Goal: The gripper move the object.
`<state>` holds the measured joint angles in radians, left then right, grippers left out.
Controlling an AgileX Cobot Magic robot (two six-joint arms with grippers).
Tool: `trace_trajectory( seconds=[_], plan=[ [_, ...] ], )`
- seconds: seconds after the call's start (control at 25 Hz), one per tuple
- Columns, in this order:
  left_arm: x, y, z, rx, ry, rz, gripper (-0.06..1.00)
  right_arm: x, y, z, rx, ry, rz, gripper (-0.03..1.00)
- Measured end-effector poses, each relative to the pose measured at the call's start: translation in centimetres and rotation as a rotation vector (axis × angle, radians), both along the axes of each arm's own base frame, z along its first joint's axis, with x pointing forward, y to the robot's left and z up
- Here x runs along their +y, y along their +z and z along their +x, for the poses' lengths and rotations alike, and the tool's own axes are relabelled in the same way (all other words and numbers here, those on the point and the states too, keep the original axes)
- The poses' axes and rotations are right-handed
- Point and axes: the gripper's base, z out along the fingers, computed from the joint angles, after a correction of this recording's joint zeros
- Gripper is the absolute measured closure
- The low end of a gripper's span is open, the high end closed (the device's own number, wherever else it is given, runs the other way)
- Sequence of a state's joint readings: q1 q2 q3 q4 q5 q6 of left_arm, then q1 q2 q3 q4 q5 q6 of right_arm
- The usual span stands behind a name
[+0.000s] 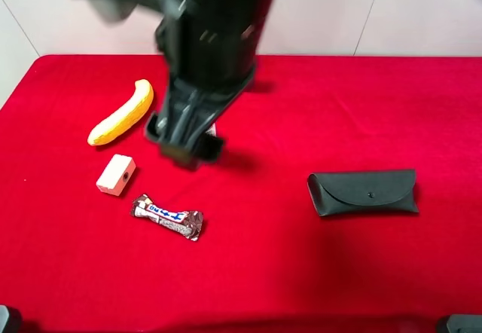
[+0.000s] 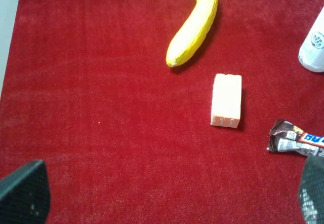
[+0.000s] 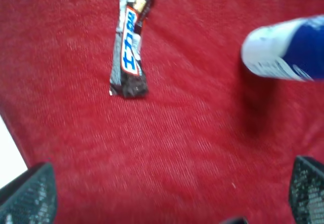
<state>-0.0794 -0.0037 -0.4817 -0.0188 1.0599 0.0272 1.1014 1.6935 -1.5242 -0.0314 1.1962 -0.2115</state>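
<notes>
Gripper [image 1: 184,148] (open) above cloth [image 1: 301,273], candy bar [image 1: 168,217] apart.

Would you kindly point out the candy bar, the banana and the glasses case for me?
candy bar [image 1: 168,217]: exterior high view, middle of the wrapper.
banana [image 1: 120,114]: exterior high view, middle of its curved body.
glasses case [image 1: 364,192]: exterior high view, centre of the front flap.

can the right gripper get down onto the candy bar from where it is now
Probably yes. The right gripper is open with nothing between its fingers, and the candy bar lies flat on bare red cloth ahead of it. The white-and-blue bottle stands off to one side, apart from the bar.
</notes>
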Motion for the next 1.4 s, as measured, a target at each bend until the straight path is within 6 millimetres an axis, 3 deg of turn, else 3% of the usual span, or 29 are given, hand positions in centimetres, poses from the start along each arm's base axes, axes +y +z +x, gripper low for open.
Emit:
trace_trajectory(
  seconds=[0.28, 0.68, 1.04, 1.4],
  plan=[
    [0.0, 0.0, 0.0, 0.000, 0.000, 0.000, -0.03, -4.6, 3.8, -1.7, -0.092, -0.023, 0.049, 0.27],
    [0.0, 0.0, 0.0, 0.000, 0.000, 0.000, -0.03, -12.2, 4.6, -5.5, -0.084, -0.143, 0.121, 0.27],
    [0.0, 0.0, 0.0, 0.000, 0.000, 0.000, -0.03, -19.1, 2.4, -8.8, -0.089, -0.235, 0.181, 0.27],
    [0.0, 0.0, 0.0, 0.000, 0.000, 0.000, -0.03, -23.3, -1.6, -11.0, -0.086, -0.317, 0.293, 0.27]
  ],
)
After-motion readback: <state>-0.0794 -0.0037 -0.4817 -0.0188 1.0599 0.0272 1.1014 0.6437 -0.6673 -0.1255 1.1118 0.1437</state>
